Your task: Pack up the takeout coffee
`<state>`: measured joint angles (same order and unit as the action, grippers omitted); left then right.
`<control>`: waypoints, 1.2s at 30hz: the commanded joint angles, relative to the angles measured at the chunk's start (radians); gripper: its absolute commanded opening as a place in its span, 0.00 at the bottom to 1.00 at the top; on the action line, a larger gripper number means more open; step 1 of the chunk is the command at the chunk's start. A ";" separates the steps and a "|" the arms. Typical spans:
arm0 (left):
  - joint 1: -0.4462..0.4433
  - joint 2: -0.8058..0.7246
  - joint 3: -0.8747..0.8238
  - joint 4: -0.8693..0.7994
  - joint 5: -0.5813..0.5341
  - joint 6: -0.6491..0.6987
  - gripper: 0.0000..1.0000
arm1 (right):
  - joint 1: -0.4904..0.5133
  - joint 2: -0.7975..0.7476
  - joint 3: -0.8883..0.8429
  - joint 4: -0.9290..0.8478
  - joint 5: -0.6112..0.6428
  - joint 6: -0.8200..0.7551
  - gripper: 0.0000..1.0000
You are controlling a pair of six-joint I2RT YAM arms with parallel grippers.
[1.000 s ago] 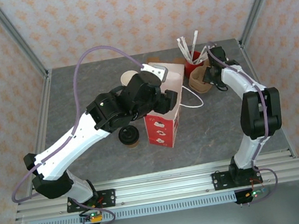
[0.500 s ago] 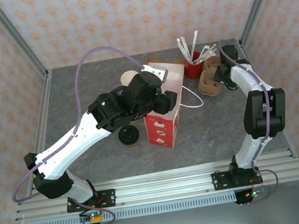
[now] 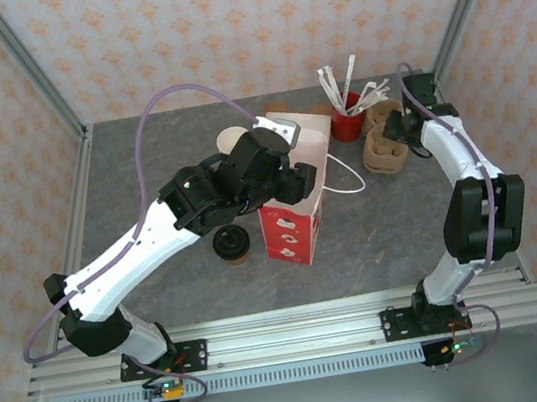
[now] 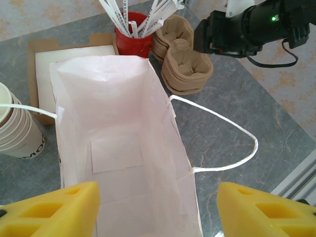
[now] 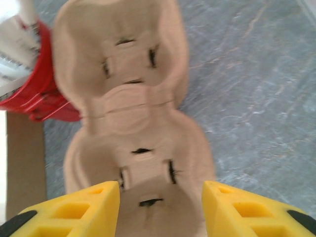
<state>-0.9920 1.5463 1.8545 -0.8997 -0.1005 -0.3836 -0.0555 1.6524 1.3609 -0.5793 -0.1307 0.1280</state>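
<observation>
The takeout coffee (image 3: 231, 244), a small brown cup with a black lid, stands on the table just left of the gift bag (image 3: 297, 225). My left gripper (image 4: 158, 212) hangs open above the bag's mouth, and the bag's white inside (image 4: 118, 148) has nothing in it. One yellow finger (image 4: 54, 210) is over the bag and the other (image 4: 266, 210) is out past its right wall. My right gripper (image 5: 160, 210) is open at the back right, low over a stack of brown cup carriers (image 5: 133, 123), holding nothing.
A red cup of stirrers (image 3: 346, 124) stands beside the carriers (image 3: 382, 149). A stack of lidless paper cups (image 4: 15, 133) and a flat white box (image 4: 74, 54) sit behind the bag. The bag's string handle (image 4: 237, 158) loops out to the right.
The right arm has swung to the right and its gripper now sits over the right side of the carriers, jaws a little narrower. The left arm, bag and coffee have not moved.
</observation>
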 commanded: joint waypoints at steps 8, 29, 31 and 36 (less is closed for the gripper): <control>0.013 -0.026 -0.017 0.026 0.016 0.022 0.65 | 0.014 0.094 0.086 0.033 -0.012 -0.075 0.47; 0.015 -0.025 -0.026 0.026 0.030 0.028 0.65 | 0.015 0.230 0.186 0.010 0.007 -0.139 0.48; 0.013 -0.022 -0.026 0.028 0.031 0.027 0.65 | 0.015 0.238 0.191 0.009 0.010 -0.146 0.48; 0.015 -0.022 -0.025 0.025 0.033 0.028 0.65 | 0.015 0.257 0.208 -0.005 0.026 -0.158 0.47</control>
<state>-0.9813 1.5463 1.8370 -0.8921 -0.0742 -0.3679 -0.0399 1.9003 1.5360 -0.5598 -0.1379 -0.0071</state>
